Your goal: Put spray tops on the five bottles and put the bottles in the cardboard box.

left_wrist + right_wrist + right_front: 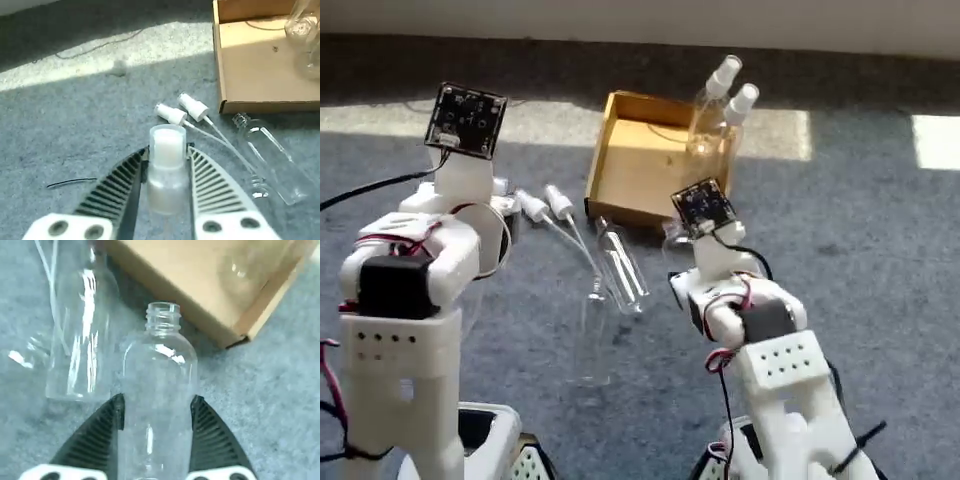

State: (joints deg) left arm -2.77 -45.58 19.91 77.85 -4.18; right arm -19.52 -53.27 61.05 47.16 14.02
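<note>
Holding a spray top (pixel 166 145) clamped in our left gripper (pixel 167 151) and an uncapped bottle (pixel 159 365) in our right gripper (pixel 158 401), just beside the cardboard box (pixel 620 170), we judge capping is underway; next we align top with neck.

1. The surface (pixel 880 260) is covered in grey carpet-like cloth, matt, with a short rough nap.
2. The cardboard box (pixel 630 160), upper centre of the high view, is plain brown card, matt and smooth.
3. The bottle (pixel 159 355) in the right tool (pixel 158 398) looks like clear glossy plastic with bright glints.
4. The spray top (pixel 165 180) in the left tool (pixel 167 149) is frosted white plastic with a dull sheen.
5. The tool fingers (pixel 122 185) are black matt plastic, ribbed.
</note>
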